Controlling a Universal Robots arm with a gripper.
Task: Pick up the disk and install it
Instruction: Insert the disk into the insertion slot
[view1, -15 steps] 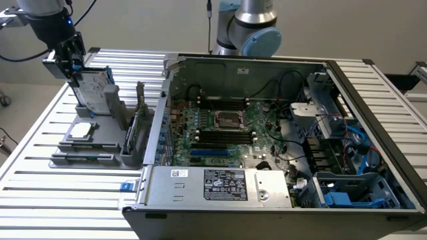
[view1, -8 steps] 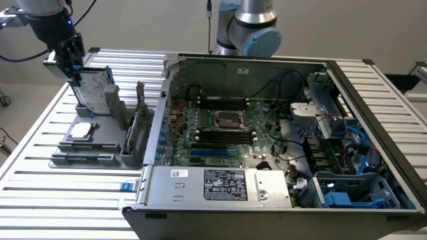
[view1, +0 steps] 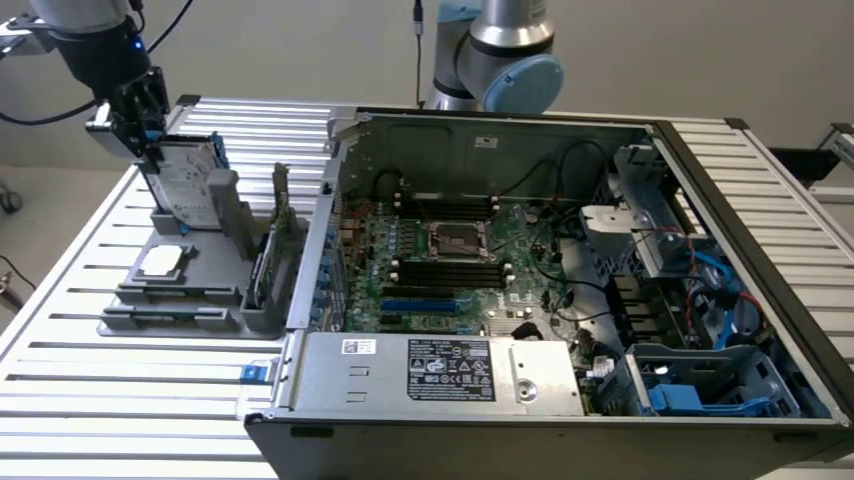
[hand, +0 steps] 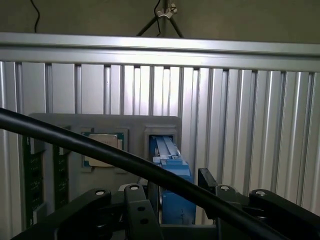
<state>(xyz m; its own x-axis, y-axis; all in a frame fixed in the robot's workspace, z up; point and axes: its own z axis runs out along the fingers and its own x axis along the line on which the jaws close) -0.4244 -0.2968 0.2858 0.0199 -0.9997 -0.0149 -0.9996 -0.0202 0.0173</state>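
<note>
The disk (view1: 183, 185) stands upright in the grey holder (view1: 214, 288), exposing its top edge. The gripper (view1: 142, 135) seemingly pinches that edge.

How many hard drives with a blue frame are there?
1. The disk stands upright in the grey holder at the exterior view's left, the gripper at its top; others may be hidden inside the computer case.

An open computer case (view1: 494, 150) sits beside a grey parts holder (view1: 194, 298)

1 disk (view1: 184, 185), 1 claw (view1: 144, 135), 1 chip (view1: 160, 262), 1 holder (view1: 180, 322), 1 PC case (view1: 481, 140), 1 PSU box (view1: 441, 366)
</note>
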